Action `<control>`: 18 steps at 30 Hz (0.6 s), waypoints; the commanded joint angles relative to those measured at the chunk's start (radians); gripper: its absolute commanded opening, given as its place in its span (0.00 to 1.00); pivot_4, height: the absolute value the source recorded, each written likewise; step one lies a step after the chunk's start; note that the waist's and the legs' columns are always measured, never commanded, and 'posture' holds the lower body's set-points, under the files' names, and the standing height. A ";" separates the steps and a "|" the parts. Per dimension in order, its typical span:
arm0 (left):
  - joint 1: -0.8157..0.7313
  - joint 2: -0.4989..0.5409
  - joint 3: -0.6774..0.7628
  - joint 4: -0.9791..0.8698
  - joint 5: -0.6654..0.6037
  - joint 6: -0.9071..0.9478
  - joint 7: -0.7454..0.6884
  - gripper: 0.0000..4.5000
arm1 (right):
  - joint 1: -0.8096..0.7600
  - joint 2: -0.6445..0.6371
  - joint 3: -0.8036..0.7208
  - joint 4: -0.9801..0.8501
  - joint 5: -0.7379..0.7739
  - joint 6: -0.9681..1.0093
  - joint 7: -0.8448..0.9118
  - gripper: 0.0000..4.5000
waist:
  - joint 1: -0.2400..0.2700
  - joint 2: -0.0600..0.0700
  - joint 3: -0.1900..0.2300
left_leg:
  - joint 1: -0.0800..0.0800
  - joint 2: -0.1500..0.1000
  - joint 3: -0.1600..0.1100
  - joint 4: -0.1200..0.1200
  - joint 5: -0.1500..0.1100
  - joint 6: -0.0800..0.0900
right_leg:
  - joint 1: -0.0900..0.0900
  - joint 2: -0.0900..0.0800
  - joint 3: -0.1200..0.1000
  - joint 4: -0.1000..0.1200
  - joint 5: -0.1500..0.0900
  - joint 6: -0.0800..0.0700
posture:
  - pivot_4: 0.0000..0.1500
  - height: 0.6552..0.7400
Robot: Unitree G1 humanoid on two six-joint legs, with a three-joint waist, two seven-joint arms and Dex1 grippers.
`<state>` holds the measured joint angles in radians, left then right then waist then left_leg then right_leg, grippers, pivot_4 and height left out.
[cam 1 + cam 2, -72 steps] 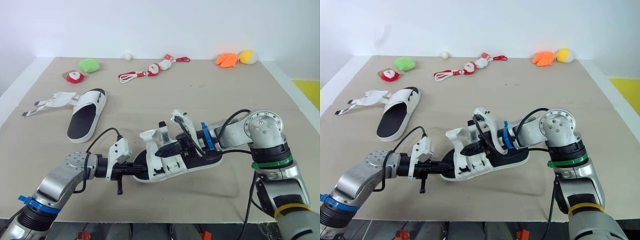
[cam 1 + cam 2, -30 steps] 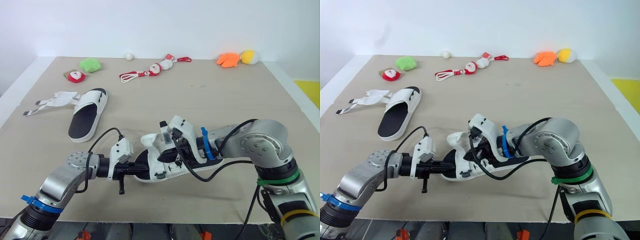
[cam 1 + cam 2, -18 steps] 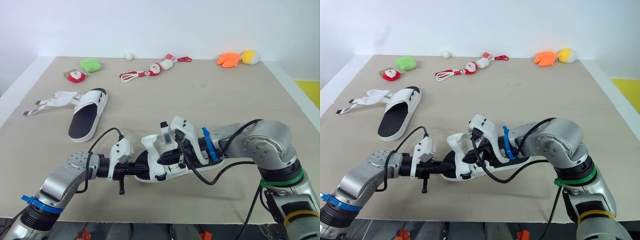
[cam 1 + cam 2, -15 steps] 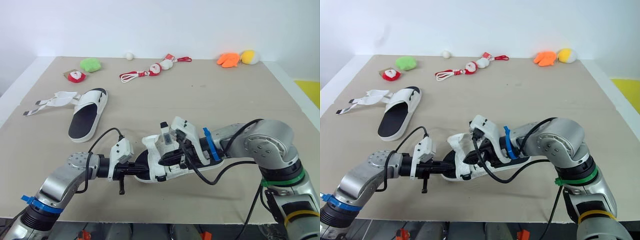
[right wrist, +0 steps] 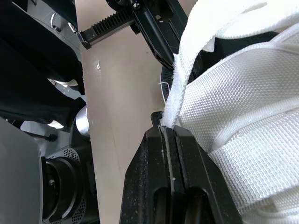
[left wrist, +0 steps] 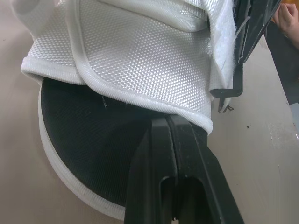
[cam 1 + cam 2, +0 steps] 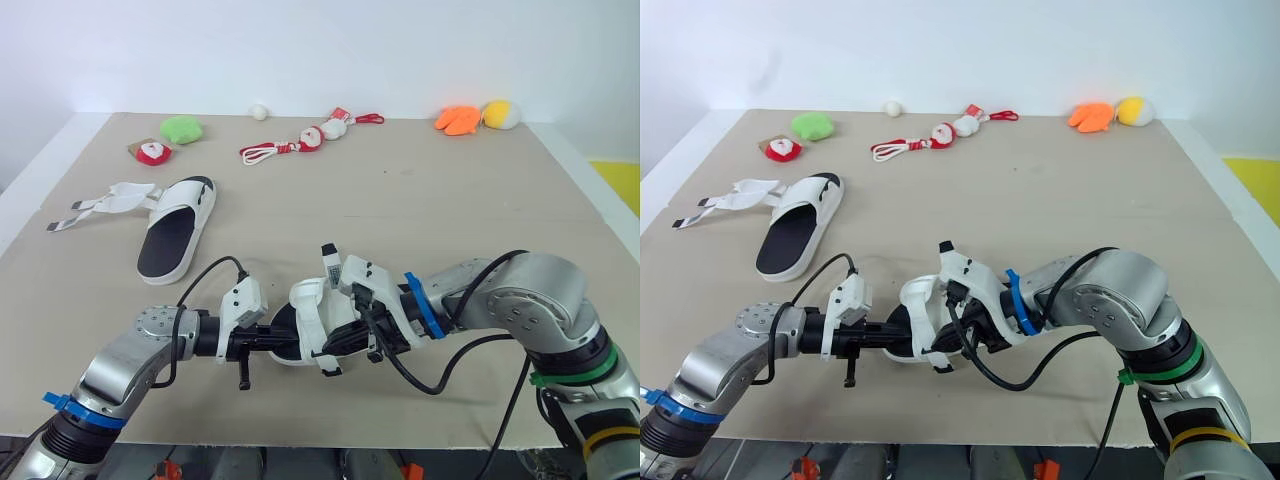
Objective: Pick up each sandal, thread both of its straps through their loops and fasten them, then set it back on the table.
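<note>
We judge that the strap work on the first sandal (image 7: 308, 318) is under way. This sandal sits at the lower centre of the eye views, between the two arms, low over the near part of the table (image 7: 420, 200).

The right gripper (image 5: 167, 135) has its two black fingers clamped on a white woven strap (image 5: 181, 79). The strap rises from the fingertips and curves away over the sandal's white upper. In the wrist view we cannot make out the loop this strap has to pass through, so we cannot say whether it is already threaded.

The left gripper (image 6: 168, 130) comes in from the lower left. Its fingers are pressed together with no gap, and the tips lie on the black footbed just under the edge of the white upper. We cannot tell whether anything is pinched between them, though it looks placed to steady that end of the sandal.

The next move probably calls for drawing the strap taut across the upper and pressing it down flat while the left arm keeps the sandal from turning.

The second sandal (image 7: 175, 230) lies flat at the middle left of the frame with its straps splayed open toward the left edge, so that one is not yet done.
</note>
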<state>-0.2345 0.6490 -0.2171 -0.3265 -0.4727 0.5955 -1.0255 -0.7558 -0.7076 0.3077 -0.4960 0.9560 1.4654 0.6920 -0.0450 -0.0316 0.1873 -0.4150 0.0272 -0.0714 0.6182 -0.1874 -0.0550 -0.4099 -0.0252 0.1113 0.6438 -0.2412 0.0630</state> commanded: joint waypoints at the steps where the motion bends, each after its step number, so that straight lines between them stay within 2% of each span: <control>1: 0.022 0.003 -0.034 0.024 0.032 0.024 0.019 0.00 | -0.012 -0.023 -0.053 -0.004 0.045 0.017 0.056 0.15 | 0.000 0.000 0.000 | 0.000 0.000 0.000 0.000 0.000 0.000 | 0.000 0.000 0.000 0.000 0.000 0.000 | 1.00 1.00; 3: 0.025 0.003 -0.033 0.020 0.031 0.027 0.021 0.00 | -0.024 -0.023 -0.115 0.029 0.103 0.050 0.088 0.30 | 0.000 0.000 0.000 | 0.000 0.000 0.000 0.000 0.000 0.000 | 0.000 0.000 0.000 0.000 0.000 0.000 | 1.00 1.00; 5: 0.029 0.004 -0.032 0.016 0.030 0.028 0.022 0.00 | -0.032 -0.034 -0.154 0.042 0.140 0.075 0.107 0.51 | 0.000 0.000 0.000 | 0.000 0.000 0.000 0.000 0.000 0.000 | 0.000 0.000 0.000 0.000 0.000 0.000 | 1.00 1.00; 6: 0.031 0.004 -0.031 0.014 0.029 0.029 0.023 0.00 | -0.029 -0.049 -0.182 0.049 0.165 0.090 0.123 0.64 | 0.000 0.000 0.000 | 0.000 0.000 0.000 0.000 0.000 0.000 | 0.000 0.000 0.000 0.000 0.000 0.000 | 1.00 1.00; 8: 0.035 0.006 -0.030 0.011 0.027 0.031 0.025 0.00 | -0.004 -0.089 -0.229 0.049 0.211 0.116 0.154 0.79 | 0.000 0.000 0.000 | 0.000 0.000 0.000 0.000 0.000 0.000 | 0.000 0.000 0.000 0.000 0.000 0.000 | 1.00 1.00; 10: 0.038 0.006 -0.030 0.009 0.026 0.032 0.027 0.00 | 0.049 -0.137 -0.245 0.016 0.228 0.117 0.174 1.00 | 0.001 0.000 0.000 | 0.000 0.000 0.000 0.000 0.000 0.000 | 0.000 0.000 0.000 0.000 0.000 0.000 | 1.00 1.00; 13: 0.039 0.006 -0.030 0.008 0.024 0.033 0.029 0.00 | 0.111 -0.159 -0.259 0.012 0.254 0.145 0.141 1.00 | 0.000 -0.001 -0.001 | 0.000 0.000 0.000 0.000 -0.001 0.001 | 0.001 0.000 0.000 0.000 -0.001 0.000 | 1.00 1.00; 18: 0.042 0.004 -0.033 0.004 0.020 0.040 0.029 0.00 | 0.266 -0.089 -0.244 -0.041 0.185 0.142 -0.015 1.00 | 0.000 -0.001 -0.001 | 0.001 0.001 0.000 0.000 -0.001 0.001 | 0.000 0.001 0.000 0.000 0.000 0.001 | 1.00 1.00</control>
<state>-0.2161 0.6480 -0.2102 -0.3407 -0.4748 0.5975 -1.0062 -0.4961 -0.8044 0.0726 -0.4963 1.1446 1.6102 0.7093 -0.0448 -0.0329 0.1862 -0.4146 0.0279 -0.0717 0.6186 -0.1884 -0.0541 -0.4095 -0.0243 0.1110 0.6436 -0.2415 0.0641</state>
